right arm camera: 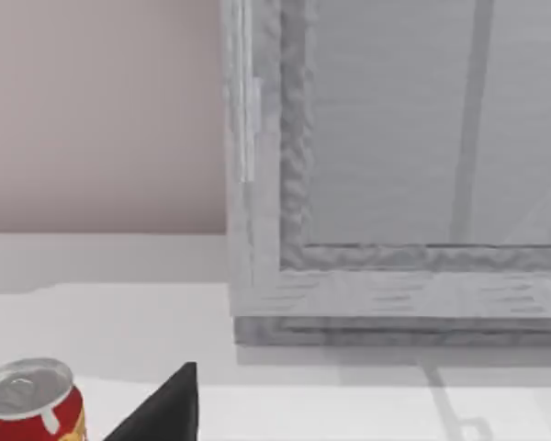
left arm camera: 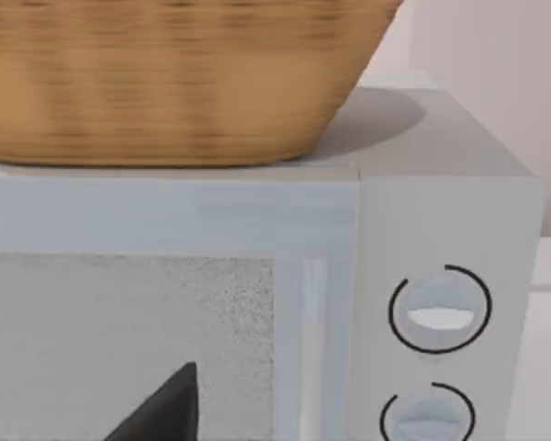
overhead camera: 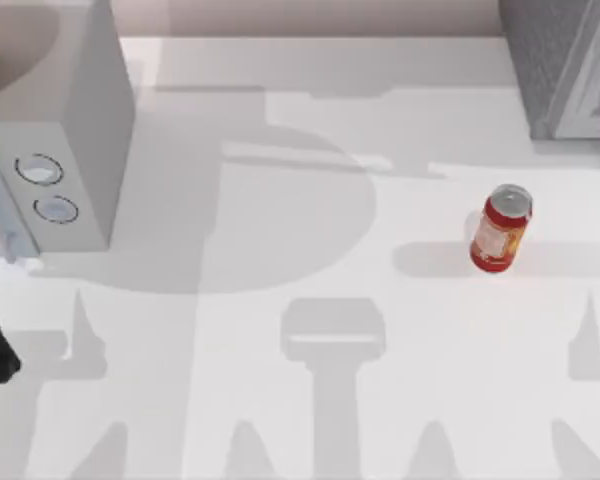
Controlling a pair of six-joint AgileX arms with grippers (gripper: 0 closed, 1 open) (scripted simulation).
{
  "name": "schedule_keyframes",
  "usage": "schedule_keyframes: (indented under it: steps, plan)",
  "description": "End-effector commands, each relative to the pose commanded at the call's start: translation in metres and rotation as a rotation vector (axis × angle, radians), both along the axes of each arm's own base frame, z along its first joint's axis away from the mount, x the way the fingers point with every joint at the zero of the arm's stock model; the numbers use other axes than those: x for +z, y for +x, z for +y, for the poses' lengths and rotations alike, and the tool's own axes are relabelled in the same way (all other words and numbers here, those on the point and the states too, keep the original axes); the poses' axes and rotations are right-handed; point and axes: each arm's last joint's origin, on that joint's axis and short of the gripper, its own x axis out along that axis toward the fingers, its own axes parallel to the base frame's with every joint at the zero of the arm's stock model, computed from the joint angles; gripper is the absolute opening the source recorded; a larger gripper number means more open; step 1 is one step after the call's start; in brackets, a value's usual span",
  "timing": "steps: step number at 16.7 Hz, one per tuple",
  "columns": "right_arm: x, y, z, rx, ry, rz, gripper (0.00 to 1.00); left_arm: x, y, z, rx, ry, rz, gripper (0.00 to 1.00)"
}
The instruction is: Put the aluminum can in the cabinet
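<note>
At three o'clock from the table's middle, the aluminum can [overhead camera: 502,229] stands upright on the table [overhead camera: 310,250], untouched and well apart from the cabinet [overhead camera: 565,65] at two o'clock. Whether either pincer is released or clenched I cannot tell. By my judgement nothing is done yet: grasping, carrying and placing the can inside all remain, and the cabinet door looks closed.

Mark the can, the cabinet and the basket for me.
can [overhead camera: 499,238]: top view, on its cream label.
cabinet [overhead camera: 546,60]: top view, on its dark speckled side wall.
basket [left arm camera: 165,83]: left wrist view, on its woven side.
</note>
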Motion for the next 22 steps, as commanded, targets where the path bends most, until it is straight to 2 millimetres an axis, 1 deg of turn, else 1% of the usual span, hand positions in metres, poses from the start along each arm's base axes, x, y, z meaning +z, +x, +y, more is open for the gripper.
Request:
schedule_keyframes:
  steps: [4, 8, 11, 13, 15, 18, 20, 22]
  plan:
    - [0.004, 0.001, 0.001, 0.009, 0.000, -0.011, 1.00, 0.000, 0.000, 0.000, 0.000, 0.000, 0.000, 1.00]
    - [0.022, 0.009, 0.007, 0.041, 0.002, -0.061, 1.00, 0.000, 0.000, 0.000, 0.000, 0.000, 0.000, 1.00]
    - [0.038, 0.022, 0.015, 0.062, 0.007, -0.097, 1.00, 0.000, 0.000, 0.000, 0.000, 0.000, 0.000, 1.00]
    - [0.047, 0.036, 0.023, 0.070, 0.012, -0.115, 1.00, 0.000, 0.000, 0.000, 0.000, 0.000, 0.000, 1.00]
    - [0.051, 0.053, 0.033, 0.074, 0.019, -0.123, 1.00, 0.000, 0.000, 0.000, 0.000, 0.000, 0.000, 1.00]
    - [0.047, 0.081, 0.052, 0.072, 0.031, -0.119, 1.00, 0.000, 0.000, 0.000, 0.000, 0.000, 0.000, 1.00]
    - [0.036, 0.099, 0.068, 0.067, 0.038, -0.105, 1.00, 0.000, 0.000, 0.000, 0.000, 0.000, 0.000, 1.00]
    - [0.018, 0.115, 0.084, 0.059, 0.042, -0.084, 1.00, 0.000, 0.000, 0.000, 0.000, 0.000, 0.000, 1.00]
